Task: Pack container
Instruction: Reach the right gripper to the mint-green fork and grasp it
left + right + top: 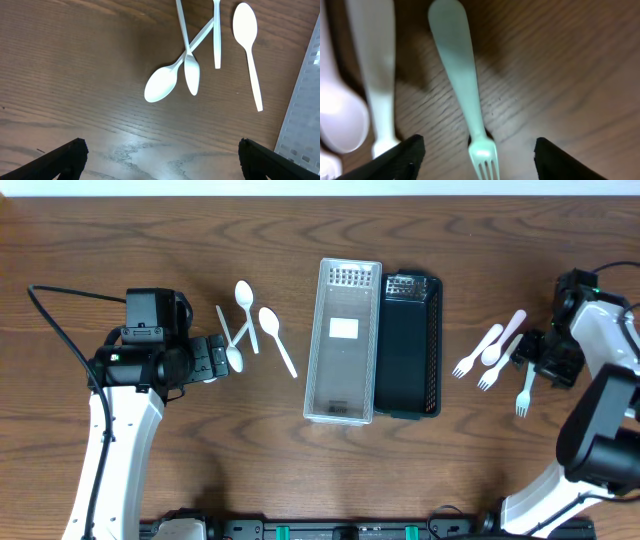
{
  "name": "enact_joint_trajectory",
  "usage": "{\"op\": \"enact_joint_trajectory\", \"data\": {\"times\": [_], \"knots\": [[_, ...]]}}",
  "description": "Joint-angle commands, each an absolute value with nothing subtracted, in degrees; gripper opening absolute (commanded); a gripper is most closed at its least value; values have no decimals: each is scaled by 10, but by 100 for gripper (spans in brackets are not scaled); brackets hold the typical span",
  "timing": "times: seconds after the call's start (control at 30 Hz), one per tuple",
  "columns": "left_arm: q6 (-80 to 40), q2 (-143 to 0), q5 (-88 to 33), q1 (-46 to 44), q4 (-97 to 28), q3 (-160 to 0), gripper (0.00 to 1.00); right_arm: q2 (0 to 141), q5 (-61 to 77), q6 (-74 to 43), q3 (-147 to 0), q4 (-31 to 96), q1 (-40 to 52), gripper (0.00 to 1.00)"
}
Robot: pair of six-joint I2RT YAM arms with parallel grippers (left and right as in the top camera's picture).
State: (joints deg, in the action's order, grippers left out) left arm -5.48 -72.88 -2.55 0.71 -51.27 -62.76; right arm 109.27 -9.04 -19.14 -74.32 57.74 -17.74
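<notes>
The see-through container (pixel 343 340) is long, with a white patch, touching a black basket (pixel 410 345). The left pincer (pixel 160 161) and right pincer (pixel 479 159) gape wide, empty.

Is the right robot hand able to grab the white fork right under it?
Probably yes. The right gripper hangs open with the fork lying between its fingers, nothing covering it.

Clear tray (pixel 343 340) lies flat against black basket (pixel 412 350); white spoons (pixel 247 298) left, forks (pixel 524 392) right.
</notes>
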Motion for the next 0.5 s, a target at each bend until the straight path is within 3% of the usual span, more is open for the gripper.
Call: {"op": "enact_joint_trajectory", "data": {"times": [0.0,0.07,0.47], "knots": [[-45,-730,-14,11,-516,-640,98,1115,-100,-197,-753,575,-182,64],[-45,-730,-14,11,-516,-640,98,1126,-90,-197,-753,568,-182,59],[-45,-730,-14,11,-516,-640,98,1143,-86,-181,-721,513,-185,58]]}}
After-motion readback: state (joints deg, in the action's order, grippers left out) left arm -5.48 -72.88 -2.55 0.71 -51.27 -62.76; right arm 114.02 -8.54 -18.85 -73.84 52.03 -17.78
